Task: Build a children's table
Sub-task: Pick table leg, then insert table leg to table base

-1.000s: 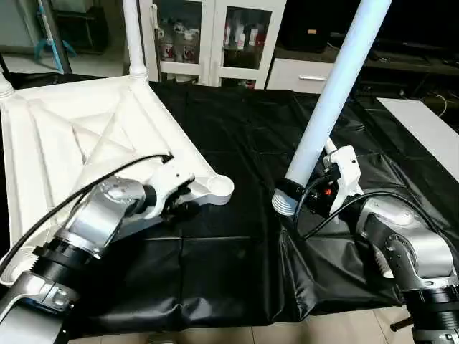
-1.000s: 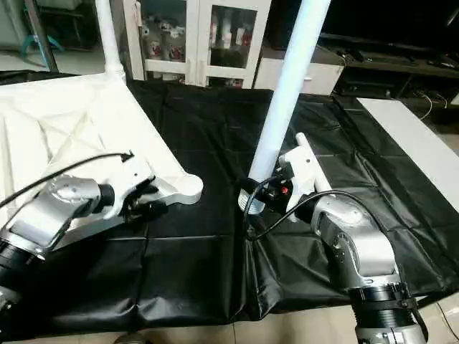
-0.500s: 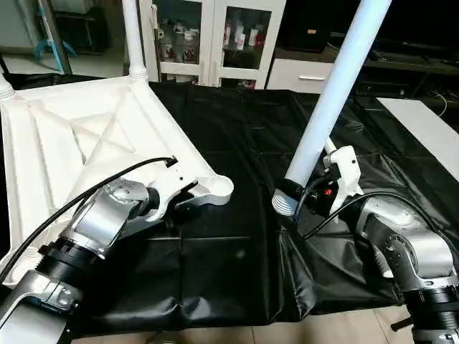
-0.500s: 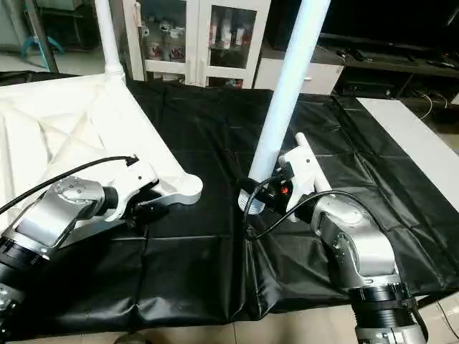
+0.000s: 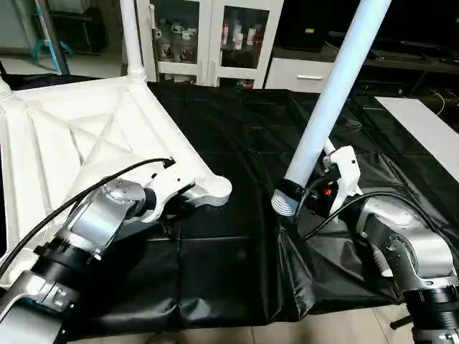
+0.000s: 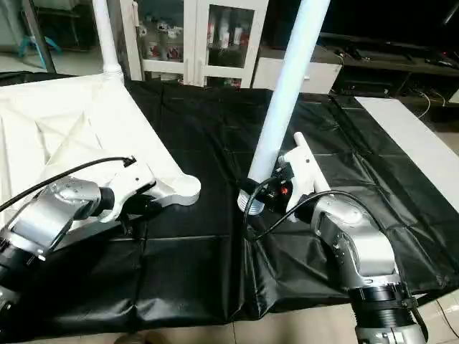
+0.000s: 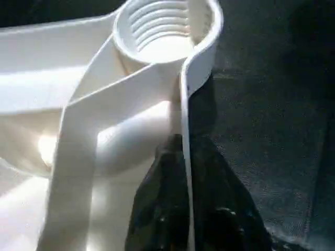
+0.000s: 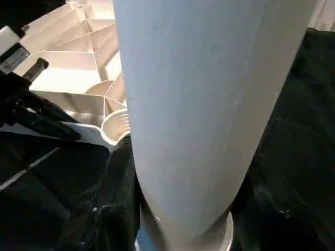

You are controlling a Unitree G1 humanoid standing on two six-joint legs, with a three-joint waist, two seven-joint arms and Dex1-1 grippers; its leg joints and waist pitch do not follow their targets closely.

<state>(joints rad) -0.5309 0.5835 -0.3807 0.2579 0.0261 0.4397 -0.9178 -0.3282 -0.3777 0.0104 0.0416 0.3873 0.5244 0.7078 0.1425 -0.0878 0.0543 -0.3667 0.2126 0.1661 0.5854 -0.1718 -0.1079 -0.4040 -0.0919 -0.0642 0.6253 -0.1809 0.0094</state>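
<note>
The children's table top (image 5: 79,143) lies upside down at the left of the black-draped worktable, ribs up. One leg (image 5: 131,36) stands fitted in its far corner. Its near corner socket (image 5: 215,190) is open, with threads showing in the left wrist view (image 7: 162,31). My left gripper (image 5: 176,208) is shut on the top's rim (image 7: 186,130) just beside that socket. My right gripper (image 5: 308,193) is shut on a loose white leg (image 5: 330,93), held nearly upright and leaning right. The leg's threaded end (image 5: 285,206) hangs just above the cloth, a short way right of the socket.
A flat white board (image 5: 423,129) lies at the far right of the worktable. Glass-door cabinets (image 5: 208,36) stand behind. The black cloth (image 5: 237,272) is rumpled near the front edge below the leg. Another fitted leg's base (image 5: 6,87) shows at the far left corner.
My left gripper's fingers have closed onto the table top's rim by the near socket. The right arm and its leg have stayed put.
</note>
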